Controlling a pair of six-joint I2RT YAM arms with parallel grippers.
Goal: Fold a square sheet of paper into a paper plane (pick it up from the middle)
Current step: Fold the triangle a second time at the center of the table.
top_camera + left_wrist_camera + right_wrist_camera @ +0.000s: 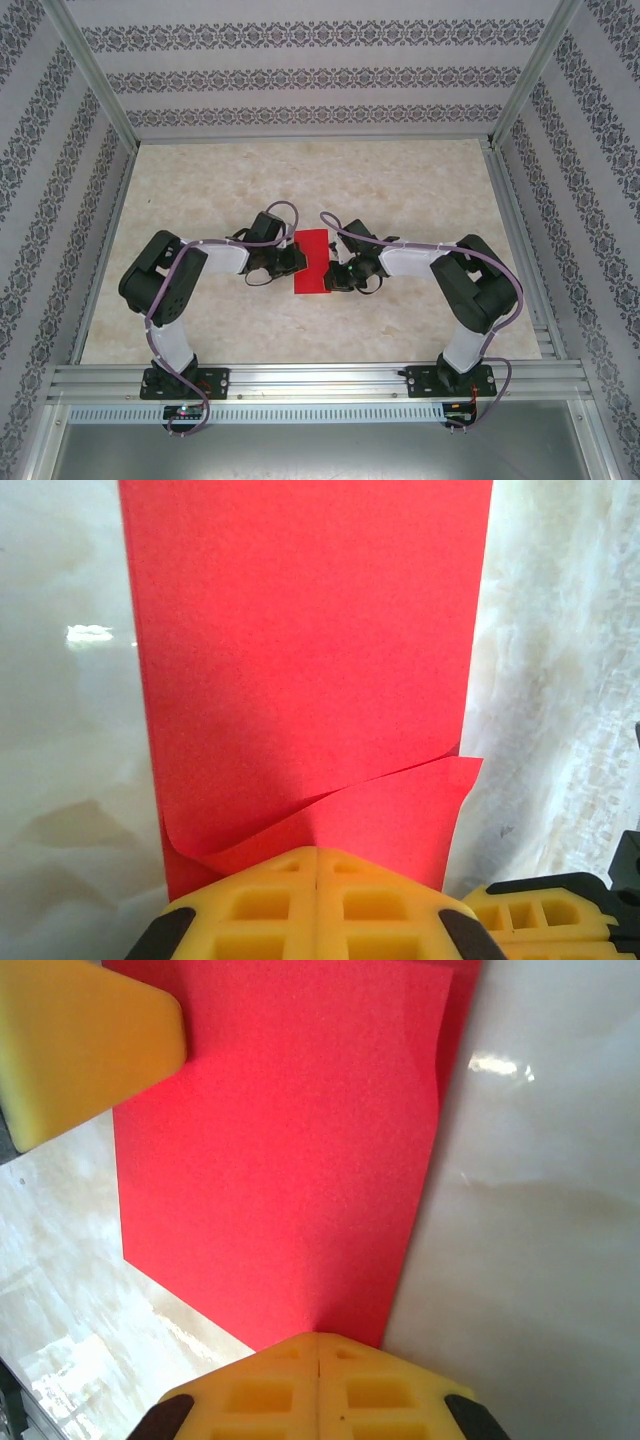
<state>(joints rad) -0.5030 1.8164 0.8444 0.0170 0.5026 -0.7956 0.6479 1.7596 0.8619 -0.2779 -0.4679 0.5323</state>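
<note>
Paper sheet (311,262): bright red, doubled, corner curled

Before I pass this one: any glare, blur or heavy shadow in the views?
Top external: evenly lit and sharp, the paper crisp, no hard shadows. Left wrist: a bright glare patch on the table at the left, and the paper is shaded towards the bottom. Right wrist: glare on the table at the upper right, and a yellow finger at the upper left is out of focus.
</note>
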